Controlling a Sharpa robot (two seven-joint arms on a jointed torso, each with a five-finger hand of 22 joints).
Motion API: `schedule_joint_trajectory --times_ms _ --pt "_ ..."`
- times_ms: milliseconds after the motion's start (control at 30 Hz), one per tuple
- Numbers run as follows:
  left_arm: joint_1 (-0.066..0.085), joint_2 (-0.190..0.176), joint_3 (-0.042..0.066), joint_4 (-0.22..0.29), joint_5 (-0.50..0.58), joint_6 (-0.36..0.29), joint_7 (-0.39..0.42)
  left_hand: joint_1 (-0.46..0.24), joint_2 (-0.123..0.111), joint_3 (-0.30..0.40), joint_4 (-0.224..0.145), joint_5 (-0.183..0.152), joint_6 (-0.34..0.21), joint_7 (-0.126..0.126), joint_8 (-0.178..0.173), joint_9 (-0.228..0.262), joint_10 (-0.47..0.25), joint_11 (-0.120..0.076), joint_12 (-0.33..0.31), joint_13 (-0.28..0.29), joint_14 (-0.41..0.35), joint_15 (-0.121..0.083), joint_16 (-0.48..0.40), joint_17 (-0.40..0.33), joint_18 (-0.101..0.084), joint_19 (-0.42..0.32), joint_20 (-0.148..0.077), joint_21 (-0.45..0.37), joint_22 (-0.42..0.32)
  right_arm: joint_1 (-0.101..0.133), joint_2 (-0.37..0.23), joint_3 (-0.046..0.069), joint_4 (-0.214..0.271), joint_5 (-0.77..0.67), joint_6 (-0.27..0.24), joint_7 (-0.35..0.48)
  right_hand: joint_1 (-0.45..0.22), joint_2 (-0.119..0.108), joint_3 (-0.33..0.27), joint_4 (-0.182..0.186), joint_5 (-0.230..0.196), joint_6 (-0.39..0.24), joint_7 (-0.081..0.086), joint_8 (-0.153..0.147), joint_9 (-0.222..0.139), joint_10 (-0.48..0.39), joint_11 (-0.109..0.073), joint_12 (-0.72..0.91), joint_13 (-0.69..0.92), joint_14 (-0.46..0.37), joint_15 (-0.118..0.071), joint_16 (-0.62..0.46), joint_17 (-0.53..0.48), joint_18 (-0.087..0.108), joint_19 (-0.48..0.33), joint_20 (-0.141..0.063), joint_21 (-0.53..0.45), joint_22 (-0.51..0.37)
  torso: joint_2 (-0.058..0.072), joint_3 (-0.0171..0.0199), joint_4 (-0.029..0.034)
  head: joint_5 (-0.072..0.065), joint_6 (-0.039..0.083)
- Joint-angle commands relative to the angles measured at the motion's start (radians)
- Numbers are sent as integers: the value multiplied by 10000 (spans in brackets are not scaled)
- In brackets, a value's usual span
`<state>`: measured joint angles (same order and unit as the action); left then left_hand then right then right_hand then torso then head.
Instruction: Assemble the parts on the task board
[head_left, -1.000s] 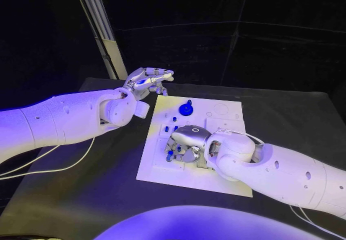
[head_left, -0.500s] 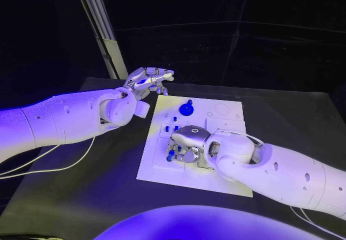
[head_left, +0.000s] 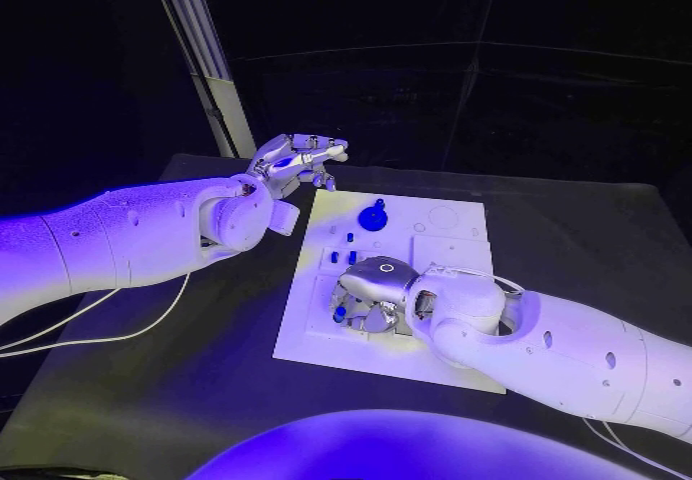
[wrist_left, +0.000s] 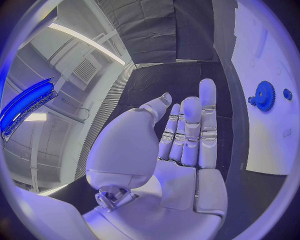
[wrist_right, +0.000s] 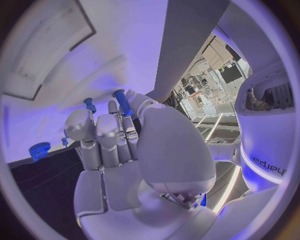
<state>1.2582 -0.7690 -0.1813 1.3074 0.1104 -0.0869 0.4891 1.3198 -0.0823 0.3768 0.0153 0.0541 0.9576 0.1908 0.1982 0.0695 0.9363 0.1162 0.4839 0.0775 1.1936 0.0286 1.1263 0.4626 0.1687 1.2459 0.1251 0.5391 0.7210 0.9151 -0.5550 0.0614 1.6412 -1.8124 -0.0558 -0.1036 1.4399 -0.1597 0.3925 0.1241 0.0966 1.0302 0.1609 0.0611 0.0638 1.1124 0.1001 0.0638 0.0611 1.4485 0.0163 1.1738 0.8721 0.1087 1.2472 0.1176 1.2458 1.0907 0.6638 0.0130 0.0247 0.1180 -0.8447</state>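
A: Lower centre of the head view, we see the right hand (head_left: 372, 292) bent down over the near-left part of the task board (head_left: 440, 355), fingers curled toward the plate. What is in it?

B: In the right wrist view we see a blue peg (wrist_right: 122, 102) rising between the fingertips (wrist_right: 114, 107) of that hand (wrist_right: 125, 150), but not gripped; a second, smaller blue peg (wrist_right: 90, 105) stands just past them on the white plate (wrist_right: 56, 45).

A: And the other parts?

B: Just above the right hand in the head view, we count small blue pins (head_left: 342, 257) standing in the board. Higher up the plate, near its top-left corner, lies the blue gear (head_left: 374, 217); the left wrist view shows it too (wrist_left: 264, 95), on the white board (wrist_left: 272, 130) at right of frame, and the right wrist view catches it (wrist_right: 39, 150) at the board's edge.

A: The left hand?

B: Upper left of the head view, the left hand (head_left: 299, 160) hangs past the board's far-left corner, above the black table (head_left: 173, 380). In its own wrist view we see its fingers (wrist_left: 187, 131) straight and loosely side by side, the palm bare, nothing held.
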Motion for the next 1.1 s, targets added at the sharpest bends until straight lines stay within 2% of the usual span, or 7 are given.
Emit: schedule_joint_trajectory --times_ms 33,233,733,800,867,967,1100 --pt "16 -4 8 10 25 127 27 16 92 -6 -55 38 -60 -1 46 -16 -68 10 40 -12 -45 8 -63 -11 137 -47 12 -41 -12 11 -10 -7 4 -97 -689 312 -178 -71 -268 -73 -18 -538 33 0 -8 -736 95 4 12 -354 73 -655 -957 241 -642 64 -676 -856 -5 3 -1 7 -10" --pt "16 -15 8 17 25 139 19 16 92 -6 -55 38 -60 -1 46 -16 -68 10 40 -12 -45 8 -63 -11 137 -47 12 -41 -12 9 -120 -12 21 -40 -1619 392 -141 28 -1077 -269 -81 -1648 132 16 18 -1967 325 253 77 -1104 258 -1712 -2581 497 -1678 279 -1843 -2158 -4 5 7 6 -3" --pt "14 -48 7 14 25 164 0 16 92 -6 -55 38 -60 -1 46 -16 -68 10 40 -12 -45 8 -63 -11 137 -47 12 -41 -12 11 -1417 44 1068 1803 -2684 630 -131 406 -1665 -294 111 -1163 303 123 84 -1242 237 1502 199 -667 173 -1150 -2135 360 -975 219 -1364 -1547 -29 0 -11 -107 101" --pt "14 -62 6 24 25 164 -2 16 92 -6 -55 38 -60 -1 46 -16 -68 10 40 -12 -45 8 -63 -11 137 -47 12 -41 -12 14 -1817 172 1317 2253 -2567 411 -316 429 -1757 -156 336 -909 267 221 120 -345 104 2023 363 -377 92 -702 -1476 250 -536 174 -928 -998 -33 -13 -21 -214 137" --pt "14 -87 6 38 25 168 -1 16 92 -6 -55 38 -60 -1 46 -16 -68 10 40 -12 -45 8 -63 -11 137 -47 12 -41 -12 15 -2376 320 1644 2754 -2562 -19 -922 283 -2095 275 1440 -558 -59 369 164 1249 -346 2963 833 184 -232 396 222 -46 501 -72 171 394 -27 -14 -35 -429 242" --pt "13 -131 3 44 25 159 -5 37 121 8 -66 38 -91 8 54 -19 -105 18 61 -29 -73 15 -67 -59 135 -45 15 -67 -38 16 -3219 465 2020 3462 -2713 -797 -1390 198 -2574 766 1920 -205 -354 561 188 2008 -643 3734 1556 400 -538 964 1053 -236 1110 -425 865 1257 -43 4 -102 -801 414" --pt "11 -186 -61 90 25 144 -4 37 123 8 -66 38 -90 8 56 -18 -105 18 63 -29 -73 15 -66 -59 135 -44 16 -69 -39 14 -4291 548 2355 4039 -2884 -1862 -2074 181 -3312 1467 2111 -144 -450 700 180 2629 -729 5325 3227 569 -610 1628 2152 -442 1614 -520 1497 2133 -80 37 -216 -1047 547"
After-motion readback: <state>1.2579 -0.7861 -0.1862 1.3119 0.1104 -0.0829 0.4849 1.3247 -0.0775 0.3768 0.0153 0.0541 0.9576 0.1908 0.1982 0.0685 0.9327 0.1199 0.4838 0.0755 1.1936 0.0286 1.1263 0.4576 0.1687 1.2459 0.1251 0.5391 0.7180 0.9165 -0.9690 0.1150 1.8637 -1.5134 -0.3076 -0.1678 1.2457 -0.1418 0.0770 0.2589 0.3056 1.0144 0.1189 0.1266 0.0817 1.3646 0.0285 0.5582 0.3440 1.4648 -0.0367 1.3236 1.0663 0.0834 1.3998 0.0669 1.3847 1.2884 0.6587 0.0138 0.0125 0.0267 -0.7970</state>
